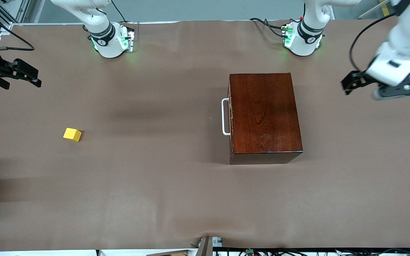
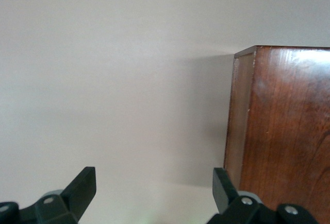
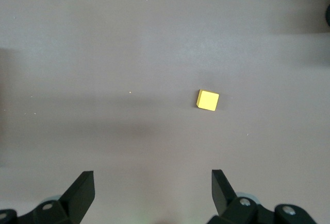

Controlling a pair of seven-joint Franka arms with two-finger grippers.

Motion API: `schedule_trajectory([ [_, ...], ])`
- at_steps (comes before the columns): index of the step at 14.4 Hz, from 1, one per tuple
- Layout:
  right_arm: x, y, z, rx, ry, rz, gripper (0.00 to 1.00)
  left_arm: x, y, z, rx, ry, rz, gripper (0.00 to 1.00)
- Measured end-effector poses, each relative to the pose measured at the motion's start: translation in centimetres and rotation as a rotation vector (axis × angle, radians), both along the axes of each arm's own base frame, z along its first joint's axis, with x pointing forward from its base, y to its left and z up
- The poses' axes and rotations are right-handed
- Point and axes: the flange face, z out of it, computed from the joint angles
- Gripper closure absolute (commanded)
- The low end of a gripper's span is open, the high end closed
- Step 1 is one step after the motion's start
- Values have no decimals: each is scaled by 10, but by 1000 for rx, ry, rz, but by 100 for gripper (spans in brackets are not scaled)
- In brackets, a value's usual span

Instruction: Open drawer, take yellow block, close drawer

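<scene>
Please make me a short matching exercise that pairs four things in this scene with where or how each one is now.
Things:
1. drawer
2. yellow block
3. left gripper
4. right gripper

States:
A. open, over the right arm's end of the table
B. shut in the wooden box
C. lying on the bare table
D. open, over the left arm's end of the table

Pairs: 1-B, 2-C, 3-D, 4-A
</scene>
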Motion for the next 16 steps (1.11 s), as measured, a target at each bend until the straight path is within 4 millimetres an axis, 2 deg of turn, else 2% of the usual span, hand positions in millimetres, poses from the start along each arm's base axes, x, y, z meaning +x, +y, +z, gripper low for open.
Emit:
schedule_trajectory([
  [2,0,-1,0,0,0,-1,0,-3,30,10,-57,-7,7,0],
  [4,0,-1,0,0,0,-2,0,-6,47,22,-81,-19,19,0],
  [7,0,-1,0,0,0,-2,0,-7,42,43,-84,-49,9,0],
  [9,0,-1,0,0,0,-2,0,-8,35,48,-84,-58,-4,0],
  [16,-1,-2,0,0,5,-3,0,-4,30,40,-82,-31,-72,0],
])
